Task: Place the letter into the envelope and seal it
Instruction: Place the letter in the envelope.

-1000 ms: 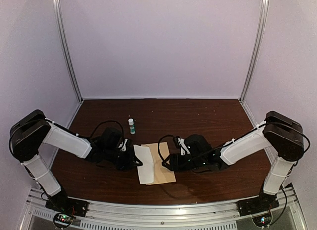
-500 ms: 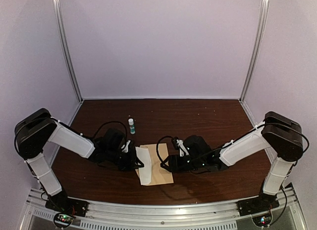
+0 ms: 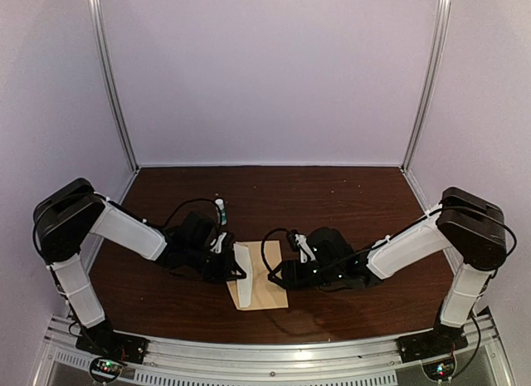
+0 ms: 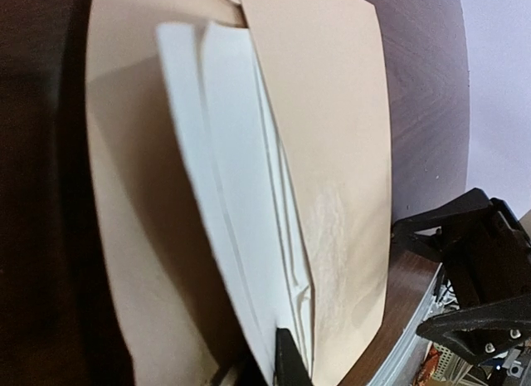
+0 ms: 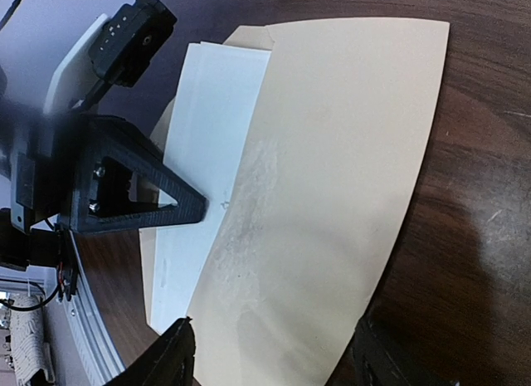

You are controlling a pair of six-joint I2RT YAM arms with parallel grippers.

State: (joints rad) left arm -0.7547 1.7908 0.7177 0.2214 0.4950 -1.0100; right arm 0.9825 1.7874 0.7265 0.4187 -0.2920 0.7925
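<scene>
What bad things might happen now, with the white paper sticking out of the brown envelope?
The thin cream paper letter, pinched in the shut left gripper, is only partly inside the flat tan kraft paper envelope, and its folded layers fan apart; an edge might snag and crumple. The right gripper stands open astride the envelope rather than clamping it, so the envelope may slide across the dark wooden table if the letter gets pushed.

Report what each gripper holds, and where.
Left gripper pinches the letter by its exposed edge. Right gripper straddles the envelope; it does not grip it.
</scene>
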